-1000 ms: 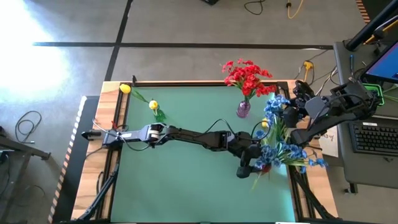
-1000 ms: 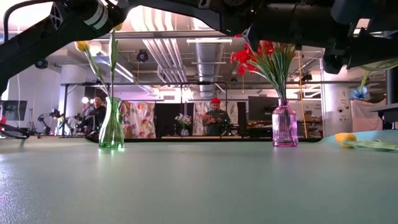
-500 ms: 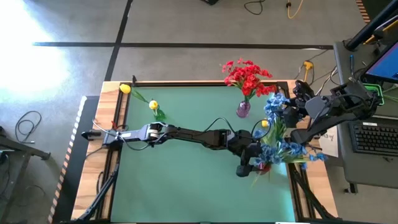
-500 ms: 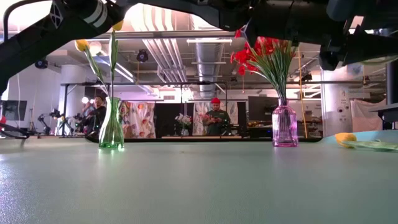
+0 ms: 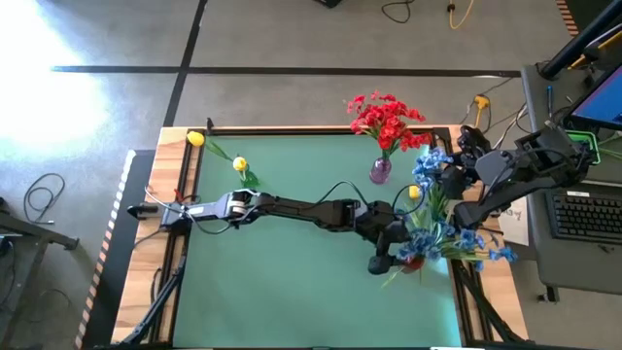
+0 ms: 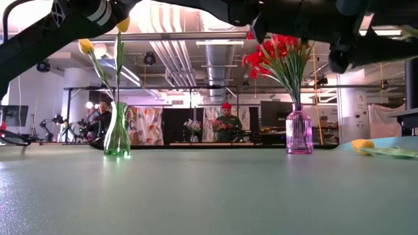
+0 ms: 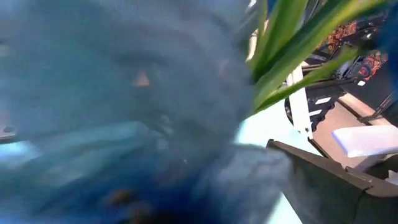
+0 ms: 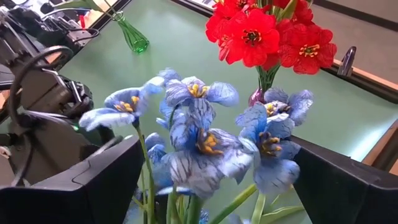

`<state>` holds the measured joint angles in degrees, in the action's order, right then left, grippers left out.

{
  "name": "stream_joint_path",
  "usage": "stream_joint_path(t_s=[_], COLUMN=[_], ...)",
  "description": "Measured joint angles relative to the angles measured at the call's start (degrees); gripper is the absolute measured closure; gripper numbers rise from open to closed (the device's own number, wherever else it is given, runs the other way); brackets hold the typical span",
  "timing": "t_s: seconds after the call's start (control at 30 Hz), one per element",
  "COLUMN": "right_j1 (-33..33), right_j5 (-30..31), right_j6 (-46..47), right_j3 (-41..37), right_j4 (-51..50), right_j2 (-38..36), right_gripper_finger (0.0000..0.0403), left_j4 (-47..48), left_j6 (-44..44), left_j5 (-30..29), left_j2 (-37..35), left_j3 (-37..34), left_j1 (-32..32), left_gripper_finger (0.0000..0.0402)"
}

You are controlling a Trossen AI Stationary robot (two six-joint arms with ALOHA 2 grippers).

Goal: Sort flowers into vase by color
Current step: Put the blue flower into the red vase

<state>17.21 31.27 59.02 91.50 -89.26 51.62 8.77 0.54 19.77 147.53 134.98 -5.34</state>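
Shifted slightly since a second ago: blue flowers (image 5: 457,236) swung a little lower and toward the counter's right edge, left arm barely drawn back with them. Stretched long across the green counter (image 5: 292,282) from the left side, elbow near the middle, left gripper (image 5: 397,255) ending at the right side among the blue blooms and green stems. Fingers spread fairly wide around the stem bundle; actual contact hidden by petals in the left wrist view. Right gripper (image 5: 455,167) bent in from the right edge, just behind the blue blooms, fingers (image 8: 81,186) fully wide with blooms standing between them, gripping nothing. Red flowers (image 5: 387,122) upright in a purple vase (image 5: 380,171) near the far edge. Yellow flowers (image 5: 216,152) in a green vase (image 5: 250,180) at the far left corner. One more yellow bloom (image 5: 414,193) lying beside the blue bunch.
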Motion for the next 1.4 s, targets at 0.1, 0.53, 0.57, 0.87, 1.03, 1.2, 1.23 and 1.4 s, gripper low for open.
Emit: stream_joint_path(t_s=[0.1,0.53,0.57,0.87,1.03,1.2,1.23,1.4], right_j1=[0.0,0.0,0.0,0.0,0.0,0.0,0.0,0.0], right_j5=[0.0,0.3,0.3,0.3,0.4,1.0,1.3,2.1], right_j6=[-0.1,-0.6,-0.7,-0.9,-1.9,-2.1,-2.2,-3.1], right_j3=[0.0,0.0,0.0,0.0,0.0,0.0,0.0,0.0], right_j4=[0.0,0.0,0.0,0.0,0.1,0.4,0.4,1.8], right_j2=[0.3,0.6,0.6,0.6,0.6,0.6,0.6,0.6], right_gripper_finger=[0.0039,0.0039,0.0039,0.0039,0.0039,0.0039,0.0039,0.0039], left_j4=[0.2,4.7,4.9,7.5,10.8,15.3,16.2,17.3], left_j6=[0.0,0.4,0.4,0.1,-0.8,-4.0,-4.4,-5.0], left_j5=[0.2,0.2,0.2,0.1,-1.6,-6.2,-6.8,-7.3], left_j2=[-0.5,-0.7,-1.0,-2.0,-3.3,-4.1,-4.4,-5.1], left_j3=[0.0,0.0,0.0,0.0,0.0,0.0,0.0,0.0], left_j1=[0.0,0.3,0.3,0.3,0.4,0.5,0.5,0.6], left_gripper_finger=[0.0086,0.0086,0.0086,0.0086,0.0086,0.0086,0.0086,0.0086])
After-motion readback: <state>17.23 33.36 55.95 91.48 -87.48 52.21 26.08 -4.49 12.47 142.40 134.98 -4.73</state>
